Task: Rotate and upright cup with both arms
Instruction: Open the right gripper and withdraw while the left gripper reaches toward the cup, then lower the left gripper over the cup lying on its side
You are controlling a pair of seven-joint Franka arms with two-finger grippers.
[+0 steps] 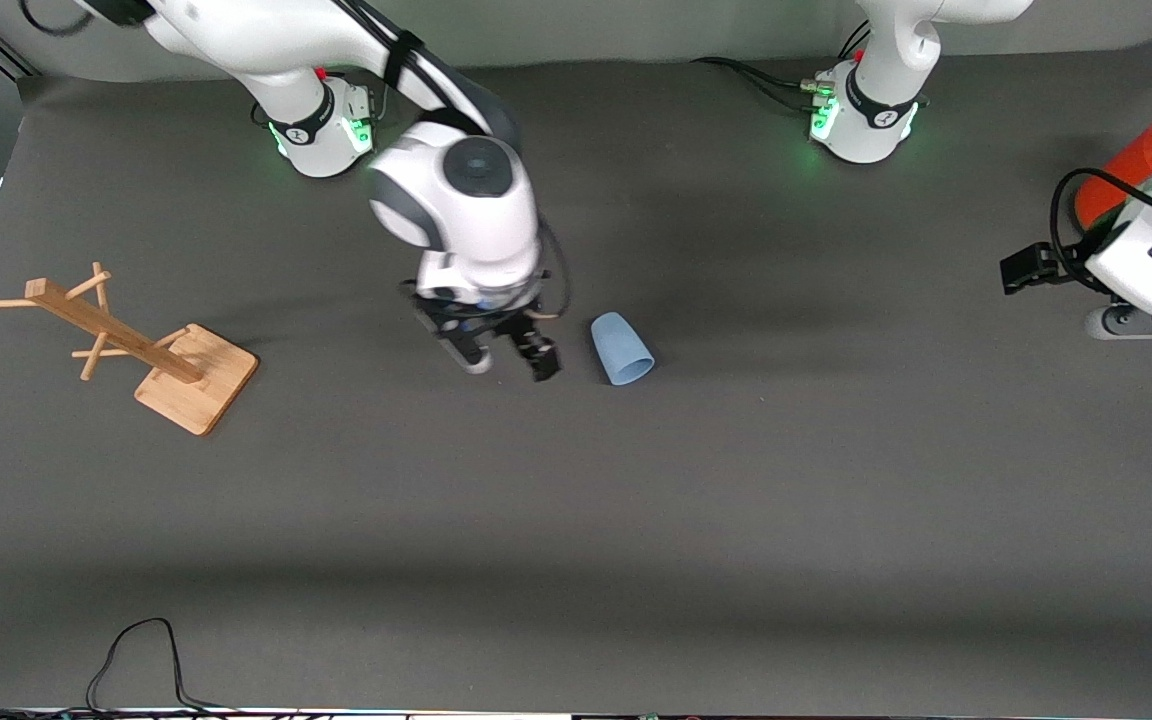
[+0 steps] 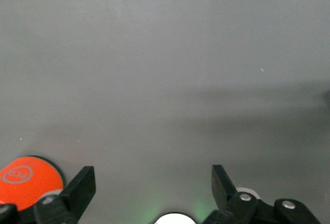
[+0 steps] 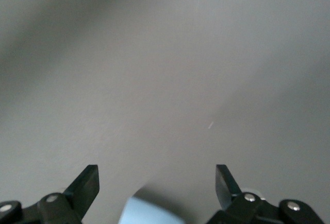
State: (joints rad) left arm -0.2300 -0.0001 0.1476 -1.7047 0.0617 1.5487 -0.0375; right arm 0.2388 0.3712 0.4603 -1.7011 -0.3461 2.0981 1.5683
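Cup (image 1: 621,348) lies on its side, centre of frame, mouth facing lower right. Looks like light, stiff, smooth plastic, so prob. rolls easily; best pinched across the wall near the rim. Right end effector (image 1: 506,362) sits just beside it, released, nothing held. Left end effector (image 2: 153,187) waits at right edge by the orange can (image 1: 1123,174), also released. Bench (image 1: 736,520) is dark grey, matte, w/ wooden rack (image 1: 126,345) at left.

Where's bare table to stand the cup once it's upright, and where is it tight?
Free: the wide table strip nearer the front camera than the cup, and the stretch between cup and left gripper. Tight: beside the cup, where the open right gripper hangs; by the peg rack; around the orange can.
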